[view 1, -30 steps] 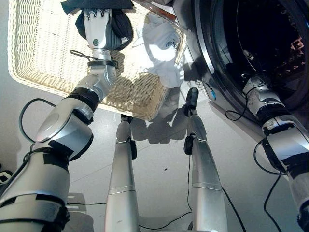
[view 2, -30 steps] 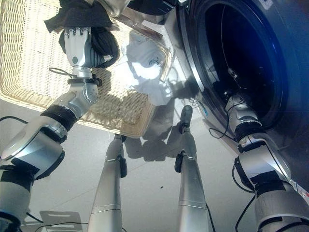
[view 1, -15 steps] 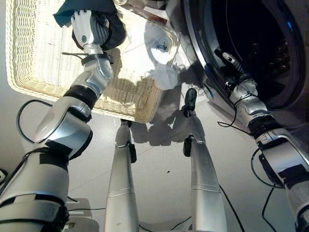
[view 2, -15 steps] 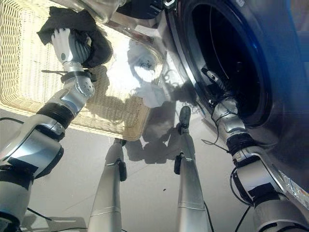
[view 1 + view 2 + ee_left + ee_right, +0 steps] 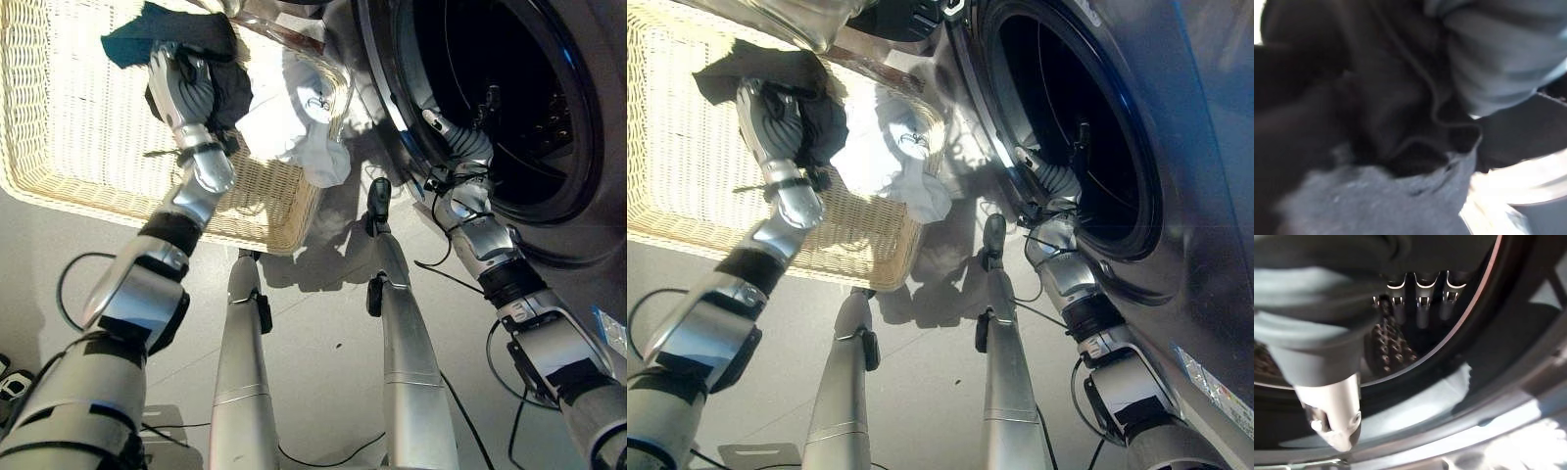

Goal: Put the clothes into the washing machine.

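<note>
Clothes first: dark garment [image 5: 201,69] lies in the wicker basket [image 5: 69,147], with a white garment [image 5: 294,113] draped over the basket's rim nearest the washing machine [image 5: 509,108].

Left eye view: left hand [image 5: 176,88] is on the dark garment, fingers bent down into the cloth. Machine's open drum lies across from the basket on the robot's right, so the dark piece has to travel sideways past the white one. Left hand is the nearer hand to all laundry.

Right eye view: right hand [image 5: 1058,181] sits at the lower rim of the drum opening, well apart from the basket.

Left wrist view: dark folds and grey cloth very close; fingers appear curled round the dark fabric, which I judge a grasp.

Right wrist view: right hand's fingers [image 5: 1422,303] straight and side by side, holding nothing, pointing into the perforated drum [image 5: 1388,345].
</note>
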Available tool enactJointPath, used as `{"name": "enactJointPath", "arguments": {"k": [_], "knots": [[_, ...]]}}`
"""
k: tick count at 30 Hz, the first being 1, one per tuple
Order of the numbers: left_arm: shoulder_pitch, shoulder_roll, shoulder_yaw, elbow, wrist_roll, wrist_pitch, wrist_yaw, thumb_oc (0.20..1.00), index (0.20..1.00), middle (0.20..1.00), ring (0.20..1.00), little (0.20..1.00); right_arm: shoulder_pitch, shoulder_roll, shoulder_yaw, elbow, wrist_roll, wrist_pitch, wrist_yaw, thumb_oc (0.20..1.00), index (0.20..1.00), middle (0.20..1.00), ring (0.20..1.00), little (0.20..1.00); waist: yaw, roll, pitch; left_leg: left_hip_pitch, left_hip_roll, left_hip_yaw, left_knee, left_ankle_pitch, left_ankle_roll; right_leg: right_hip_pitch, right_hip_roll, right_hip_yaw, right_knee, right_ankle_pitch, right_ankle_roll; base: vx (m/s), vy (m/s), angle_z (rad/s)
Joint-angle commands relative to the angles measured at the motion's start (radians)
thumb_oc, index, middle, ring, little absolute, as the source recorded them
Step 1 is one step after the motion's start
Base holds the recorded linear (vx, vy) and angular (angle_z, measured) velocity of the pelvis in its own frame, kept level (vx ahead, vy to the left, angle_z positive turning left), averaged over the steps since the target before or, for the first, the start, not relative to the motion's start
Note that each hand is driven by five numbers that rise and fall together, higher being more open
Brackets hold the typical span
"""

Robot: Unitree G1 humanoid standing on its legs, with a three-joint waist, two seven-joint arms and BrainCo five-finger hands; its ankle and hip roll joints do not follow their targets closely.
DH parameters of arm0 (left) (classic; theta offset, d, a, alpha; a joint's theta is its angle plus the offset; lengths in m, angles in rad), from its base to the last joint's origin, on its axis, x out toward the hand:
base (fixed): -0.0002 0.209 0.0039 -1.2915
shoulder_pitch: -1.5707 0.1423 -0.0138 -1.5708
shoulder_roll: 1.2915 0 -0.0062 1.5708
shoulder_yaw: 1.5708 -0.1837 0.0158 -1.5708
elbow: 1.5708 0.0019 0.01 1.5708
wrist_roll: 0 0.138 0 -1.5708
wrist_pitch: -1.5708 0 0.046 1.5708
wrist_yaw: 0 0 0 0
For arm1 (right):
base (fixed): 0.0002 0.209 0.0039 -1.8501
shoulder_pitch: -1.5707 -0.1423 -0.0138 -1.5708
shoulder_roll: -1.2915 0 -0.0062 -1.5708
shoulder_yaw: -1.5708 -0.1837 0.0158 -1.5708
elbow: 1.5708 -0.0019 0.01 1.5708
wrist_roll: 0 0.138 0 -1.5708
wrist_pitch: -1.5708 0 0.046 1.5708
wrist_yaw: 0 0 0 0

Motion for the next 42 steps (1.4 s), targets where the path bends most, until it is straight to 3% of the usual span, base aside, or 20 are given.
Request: {"name": "enactJointPath", "arguments": {"k": [1,6,12,14,15,19,21,24,25,26,28,34,36,38,40,41,42], "knots": [[0.062,-0.041,0.078,-0.093,0.065,-0.13,0.097,0.2,0.2,0.2,0.2,0.2,0.009,-0.004,-0.055,-0.155,-0.226,-0.065,-0.102,1.0,1.0,1.0,1.0,1.0,0.015,0.033,0.041,0.013,-0.043,-0.063,-0.028,0.009,0.046,0.021,0.041,-0.032,0.106,-0.086,0.056,0.0,-0.036,0.0],[0.137,-0.083,0.105,-0.195,0.127,-0.21,0.135,0.2,0.2,0.2,0.2,0.2,0.034,0.014,-0.073,-0.237,-0.388,-0.056,-0.139,1.0,1.0,1.0,1.0,1.0,0.029,0.041,0.041,0.006,-0.05,-0.074,-0.017,0.005,0.056,0.015,0.036,-0.038,0.119,-0.084,0.061,0.0,-0.045,0.02],[0.24,-0.131,0.143,-0.359,0.214,-0.319,0.11,0.2,0.2,0.2,0.2,0.2,0.075,0.028,-0.078,-0.343,-0.468,-0.065,-0.051,1.0,1.0,1.0,1.0,1.0,0.049,0.048,0.041,0.003,-0.062,-0.089,-0.004,0.0,0.069,0.013,0.026,-0.048,0.131,-0.079,0.066,0.01,-0.047,0.05],[0.275,-0.138,0.149,-0.427,0.229,-0.342,0.073,0.2,0.2,0.2,0.2,0.2,0.095,0.035,-0.079,-0.376,-0.439,-0.073,0.031,1.0,1.0,1.0,1.0,1.0,0.055,0.048,0.041,0.005,-0.066,-0.093,0.0,0.001,0.073,0.016,0.019,-0.053,0.133,-0.077,0.068,0.01,-0.056,0.08],[0.296,-0.134,0.149,-0.485,0.232,-0.353,0.037,0.2,0.2,0.2,0.2,0.2,0.115,0.042,-0.075,-0.402,-0.364,-0.074,0.132,1.0,1.0,1.0,1.0,1.0,0.059,0.047,0.041,0.002,-0.067,-0.095,0.004,0.003,0.076,0.012,0.014,-0.056,0.139,-0.074,0.069,0.01,-0.047,0.06],[0.34,-0.123,0.15,-0.613,0.216,-0.385,-0.082,0.2,0.2,0.2,0.2,0.2,0.163,0.043,-0.062,-0.454,-0.121,-0.054,0.371,1.0,1.0,1.0,1.0,1.0,0.066,0.045,0.041,0.005,-0.071,-0.097,0.011,0.007,0.08,0.013,0.001,-0.067,0.146,-0.067,0.069,0.01,-0.048,0.06],[0.349,-0.121,0.15,-0.636,0.202,-0.392,-0.122,0.2,0.2,0.2,0.2,0.2,0.174,0.044,-0.06,-0.463,-0.095,-0.049,0.405,1.0,1.0,1.0,1.0,1.0,0.068,0.045,0.041,0.006,-0.073,-0.098,0.013,0.007,0.081,0.014,-0.001,-0.07,0.148,-0.066,0.069,0.01,-0.026,0.06],[0.367,-0.113,0.134,-0.739,0.118,-0.416,-0.312,0.2,0.2,0.2,0.2,0.2,0.208,0.047,-0.042,-0.515,0.071,-0.004,0.564,1.0,1.0,1.0,1.0,1.0,0.071,0.041,0.041,0.008,-0.074,-0.097,0.019,0.013,0.087,0.014,-0.011,-0.077,0.159,-0.06,0.068,0.01,-0.025,0.05],[0.367,-0.113,0.134,-0.739,0.118,-0.416,-0.312,0.2,0.2,0.2,0.2,0.2,0.208,0.047,-0.042,-0.515,0.071,-0.004,0.564,1.0,1.0,1.0,1.0,1.0,0.071,0.041,0.041,0.008,-0.074,-0.097,0.019,0.013,0.087,0.014,-0.011,-0.077,0.159,-0.06,0.068,0.01,-0.018,0.05],[0.37,-0.114,0.123,-0.781,0.035,-0.425,-0.437,0.2,0.2,0.2,0.2,0.2,0.215,0.048,-0.035,-0.53,0.099,0.009,0.615,1.0,1.0,1.0,1.0,1.0,0.072,0.041,0.041,0.012,-0.075,-0.096,0.019,0.016,0.088,0.017,-0.015,-0.078,0.158,-0.056,0.07,0.0,-0.016,0.03],[0.375,-0.119,0.107,-0.828,-0.047,-0.428,-0.565,0.2,0.2,0.2,0.2,0.2,0.222,0.051,-0.027,-0.549,0.116,0.025,0.66,1.0,1.0,1.0,1.0,1.0,0.073,0.042,0.041,0.012,-0.076,-0.095,0.02,0.019,0.09,0.018,-0.019,-0.079,0.157,-0.053,0.072,0.0,-0.013,0.02],[0.385,-0.128,0.094,-0.901,-0.162,-0.42,-0.707,0.2,0.2,0.2,0.2,0.2,0.213,0.041,-0.011,-0.572,0.081,0.047,0.688,1.0,1.0,1.0,1.0,1.0,0.079,0.048,0.041,0.014,-0.081,-0.099,0.027,0.022,0.097,0.019,-0.026,-0.077,0.166,-0.049,0.074,0.0,0.0,0.0],[0.387,-0.129,0.099,-0.909,-0.138,-0.411,-0.698,0.2,0.2,0.2,0.2,0.2,0.213,0.039,-0.012,-0.571,0.083,0.047,0.688,1.0,1.0,1.0,1.0,1.0,0.08,0.048,0.041,0.012,-0.083,-0.102,0.031,0.021,0.098,0.019,-0.025,-0.076,0.168,-0.049,0.074,0.01,-0.015,0.06],[0.389,-0.127,0.096,-0.914,-0.085,-0.374,-0.625,0.2,0.2,0.2,0.2,0.2,0.212,0.041,-0.014,-0.565,0.085,0.042,0.681,1.0,1.0,1.0,1.0,1.0,0.083,0.05,0.041,0.011,-0.085,-0.106,0.033,0.022,0.098,0.021,-0.026,-0.077,0.168,-0.049,0.074,0.0,-0.014,0.07],[0.384,-0.116,0.097,-0.893,0.045,-0.305,-0.44,0.2,0.2,0.2,0.2,0.2,0.211,0.043,-0.018,-0.558,0.09,0.034,0.668,1.0,1.0,1.0,1.0,1.0,0.085,0.051,0.041,0.01,-0.087,-0.11,0.038,0.023,0.099,0.02,-0.028,-0.077,0.174,-0.05,0.075,0.0,-0.009,0.02],[0.384,-0.107,0.105,-0.874,0.145,-0.232,-0.284,0.849,0.849,0.849,0.849,0.849,0.211,0.044,-0.021,-0.553,0.092,0.026,0.659,1.0,1.0,1.0,1.0,1.0,0.086,0.051,0.041,0.009,-0.088,-0.112,0.039,0.023,0.099,0.02,-0.028,-0.078,0.175,-0.05,0.075,0.0,0.0,0.0],[0.383,-0.099,0.11,-0.86,0.193,-0.198,-0.229,1.0,1.0,1.0,1.0,1.0,0.212,0.043,-0.022,-0.55,0.093,0.021,0.656,1.0,1.0,1.0,1.0,1.0,0.087,0.051,0.041,0.009,-0.089,-0.112,0.04,0.023,0.099,0.02,-0.028,-0.079,0.175,-0.051,0.075,0.0,0.0,0.0]]}}
